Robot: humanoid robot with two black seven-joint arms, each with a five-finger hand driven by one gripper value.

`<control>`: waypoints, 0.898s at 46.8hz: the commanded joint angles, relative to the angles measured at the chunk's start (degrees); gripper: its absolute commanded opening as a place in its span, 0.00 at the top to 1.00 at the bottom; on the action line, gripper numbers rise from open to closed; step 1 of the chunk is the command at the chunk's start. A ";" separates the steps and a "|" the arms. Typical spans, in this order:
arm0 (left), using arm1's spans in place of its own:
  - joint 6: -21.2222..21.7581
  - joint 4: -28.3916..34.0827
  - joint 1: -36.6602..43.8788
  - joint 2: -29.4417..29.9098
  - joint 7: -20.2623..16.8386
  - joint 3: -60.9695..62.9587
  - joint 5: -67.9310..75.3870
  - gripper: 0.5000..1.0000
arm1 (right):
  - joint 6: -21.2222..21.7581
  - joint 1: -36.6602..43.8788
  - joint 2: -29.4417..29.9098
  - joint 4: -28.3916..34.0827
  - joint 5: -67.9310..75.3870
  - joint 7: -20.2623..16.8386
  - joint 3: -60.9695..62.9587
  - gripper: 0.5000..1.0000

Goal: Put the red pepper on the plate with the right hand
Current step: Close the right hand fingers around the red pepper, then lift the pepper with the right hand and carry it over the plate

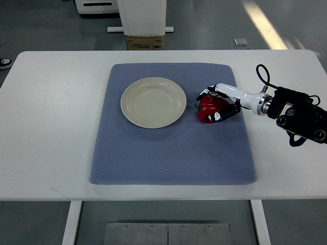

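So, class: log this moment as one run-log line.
right hand: fingers around red pepper | pepper: on mat, beside plate | plate: empty

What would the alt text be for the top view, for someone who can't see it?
The robot's right hand, reaching in from the right, wraps its fingers around a red pepper lying on a blue mat, just right of an empty cream plate. The mat sits on a white table; the left arm is out of view.

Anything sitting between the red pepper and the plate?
No. In the top view only bare blue mat separates the red pepper from the plate.
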 commanded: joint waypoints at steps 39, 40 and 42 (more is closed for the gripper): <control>0.00 0.00 0.00 0.00 -0.01 0.00 0.01 0.00 | 0.00 8.42 4.27 0.00 2.04 -5.06 0.77 1.00; 0.00 0.00 0.00 0.00 -0.01 0.00 0.01 0.00 | 0.00 8.60 4.71 0.00 2.21 -5.24 0.77 1.00; 0.00 0.00 0.00 0.00 -0.01 0.00 0.01 0.00 | 0.00 8.86 5.41 -0.09 2.57 -5.76 0.77 1.00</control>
